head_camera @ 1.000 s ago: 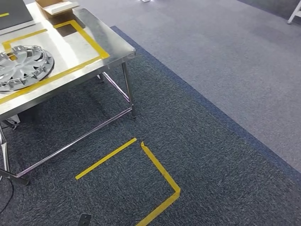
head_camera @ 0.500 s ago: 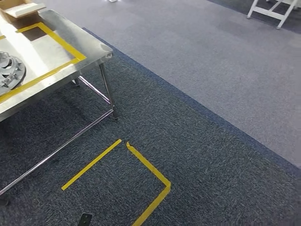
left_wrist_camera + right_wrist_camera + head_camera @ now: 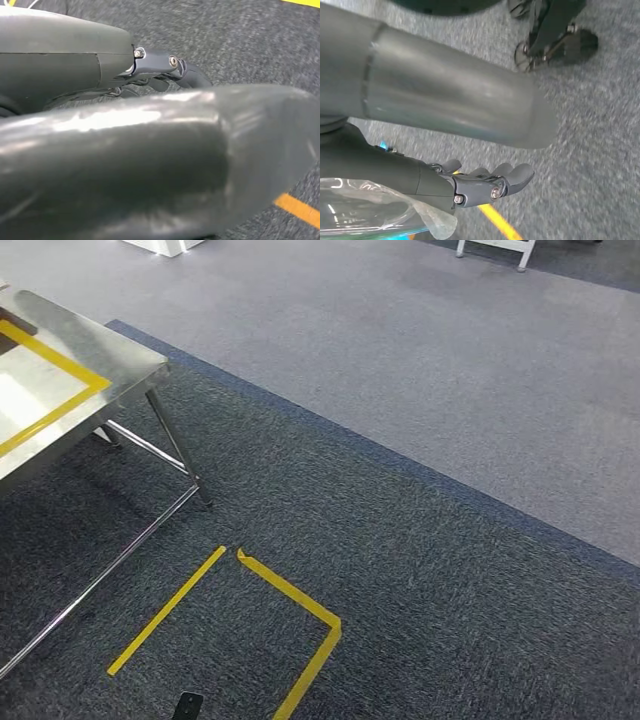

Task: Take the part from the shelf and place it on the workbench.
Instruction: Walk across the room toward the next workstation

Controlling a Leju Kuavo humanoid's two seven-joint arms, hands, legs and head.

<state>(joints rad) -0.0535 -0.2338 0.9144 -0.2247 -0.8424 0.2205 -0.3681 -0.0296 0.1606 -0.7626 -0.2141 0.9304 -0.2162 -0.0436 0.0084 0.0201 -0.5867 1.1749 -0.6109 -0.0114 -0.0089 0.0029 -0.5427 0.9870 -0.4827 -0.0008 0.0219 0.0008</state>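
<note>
The steel workbench (image 3: 113, 355) stands at the left of the head view, with only its corner, yellow tape lines and legs showing. My left hand (image 3: 170, 67) hangs over dark carpet with a thick grey thumb in front and dark fingers stretched out behind it, holding nothing. My right hand (image 3: 486, 182) also hangs above the carpet, fingers extended and apart, with nothing in them.
A yellow tape outline (image 3: 294, 590) marks the dark carpet in front of the workbench. A blue border strip (image 3: 423, 470) separates the dark carpet from lighter grey carpet beyond. White furniture legs (image 3: 494, 248) stand at the far top edge.
The camera has turned to the right: the workbench slid toward the left edge, and the silver wheel cover and cardboard box on it passed out of the picture.
</note>
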